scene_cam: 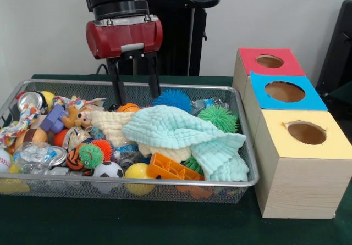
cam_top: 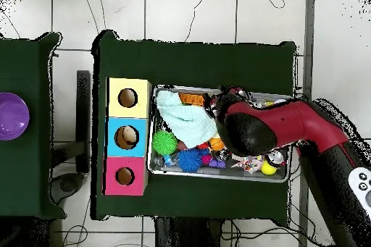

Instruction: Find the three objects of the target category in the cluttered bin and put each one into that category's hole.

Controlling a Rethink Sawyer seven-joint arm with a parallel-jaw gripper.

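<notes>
A wire mesh bin (scene_cam: 246,146) holds a jumble of toys. My gripper (scene_cam: 136,98) hangs over the bin's front part, open, its two black fingers (scene_cam: 117,88) high up and nearer the camera than a small orange ball (scene_cam: 127,107). Nothing is held. Nearby lie a blue spiky ball (scene_cam: 172,99), a green spiky ball (scene_cam: 218,117), a soccer ball (scene_cam: 108,170) and a yellow ball (scene_cam: 137,172). A mint cloth (scene_cam: 176,129) covers the bin's middle. Three boxes beside the bin have round holes: red (scene_cam: 269,61), blue (scene_cam: 284,92), yellow (scene_cam: 306,133). In the overhead view the gripper's fingers are mostly hidden.
A cream cloth (scene_cam: 113,125), an orange plastic toy (scene_cam: 170,169), crushed cans (scene_cam: 30,100), a purple block (scene_cam: 54,118) and a baseball (scene_cam: 3,160) crowd the bin. Overhead, a purple bowl (cam_top: 11,116) sits on a separate table beyond the boxes (cam_top: 126,137).
</notes>
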